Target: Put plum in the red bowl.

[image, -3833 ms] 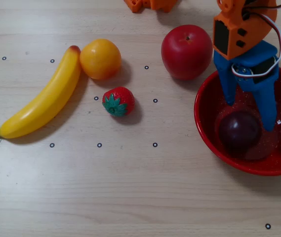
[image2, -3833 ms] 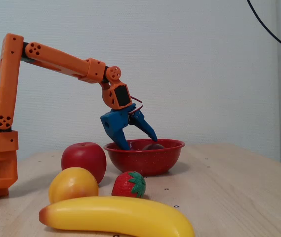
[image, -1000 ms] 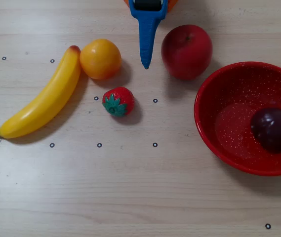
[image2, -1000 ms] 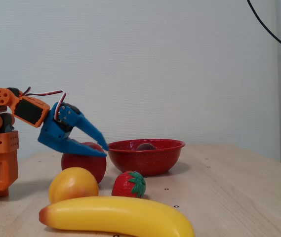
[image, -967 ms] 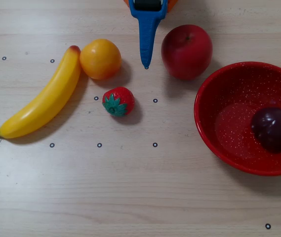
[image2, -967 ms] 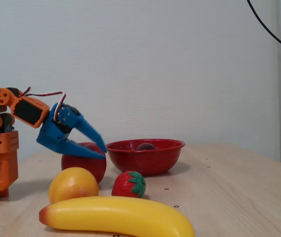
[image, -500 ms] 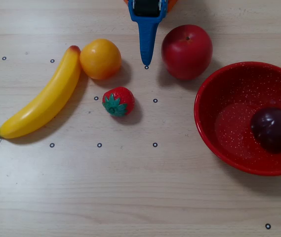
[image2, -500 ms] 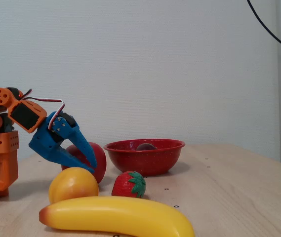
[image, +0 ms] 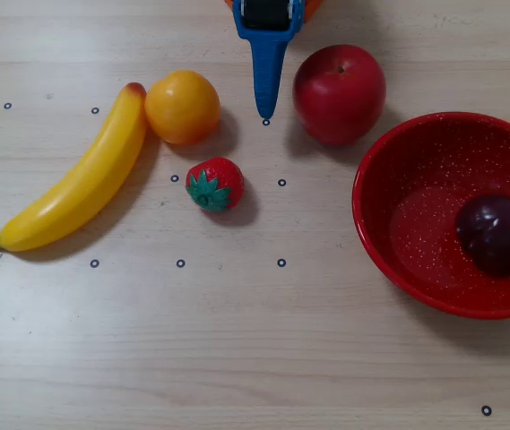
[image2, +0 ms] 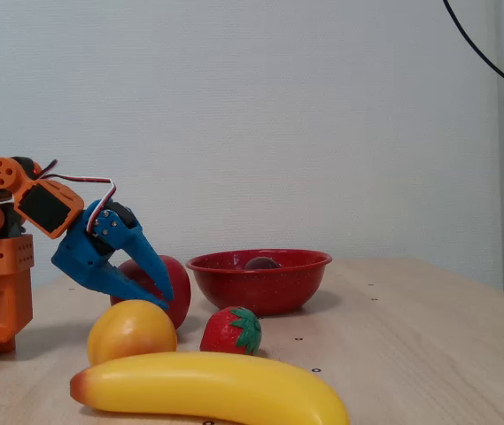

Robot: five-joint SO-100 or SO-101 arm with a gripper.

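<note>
Claw: gripper (image: 265,115) folded back near the arm's base, fingers drawn together, nothing held.
Red bowl (image: 389,233): well off to the right of the claw in the overhead view, beyond the apple (image: 339,93).
Plum (image: 497,235): already in the bowl, right side.
Hidden: side-on fixed view shows only the plum's (image2: 261,263) top above the rim.

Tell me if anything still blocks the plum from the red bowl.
Nothing does: the plum already lies inside the red bowl. The hand is back near the apple, holding nothing.
</note>
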